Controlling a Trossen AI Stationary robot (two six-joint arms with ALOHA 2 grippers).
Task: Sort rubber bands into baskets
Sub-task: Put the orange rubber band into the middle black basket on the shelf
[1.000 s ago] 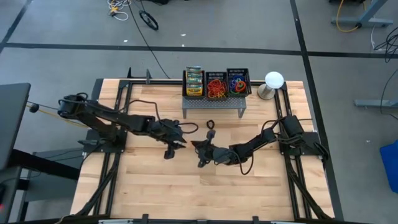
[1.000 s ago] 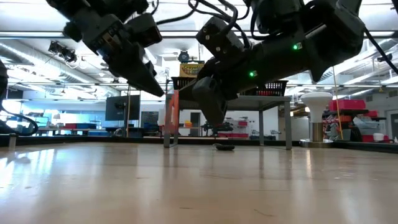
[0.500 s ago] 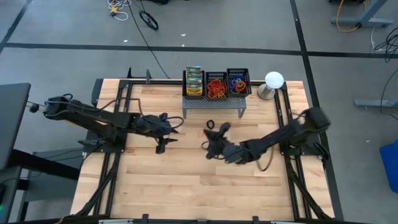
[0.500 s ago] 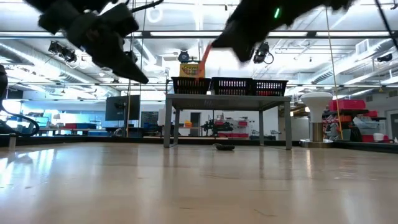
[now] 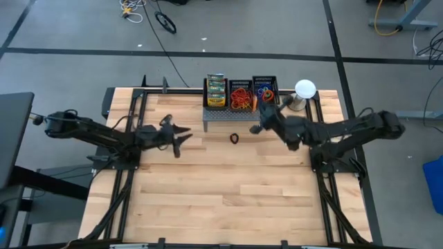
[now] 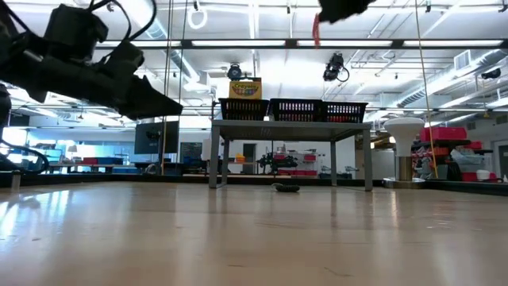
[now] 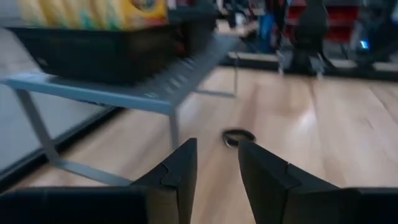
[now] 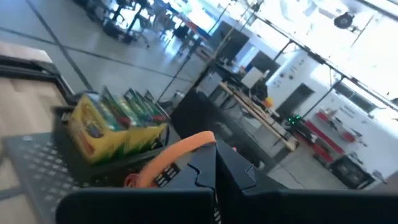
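The fingers of the left gripper (image 5: 181, 135) stand slightly apart with nothing between them; they hover over the left part of the wooden surface (image 5: 228, 194), pointed toward a dark rubber band (image 5: 234, 138) lying flat just in front of the grey perforated stand (image 5: 237, 116). On the stand sit three black mesh baskets (image 5: 241, 95): the left one holds yellow-green crayon boxes (image 5: 217, 91), the middle one a heap of orange and red bands, the right one mixed colours. The fingers of the right gripper (image 5: 261, 119) are pressed together on an orange rubber band (image 8: 177, 155), a thin flexible strip, held raised beside the stand and near the baskets.

The step in hand appears to be delivery: the right arm carries its band toward a basket. The next move likely calls for positioning over the orange-and-red basket and spreading the fingers. The dark loop remains to be collected.
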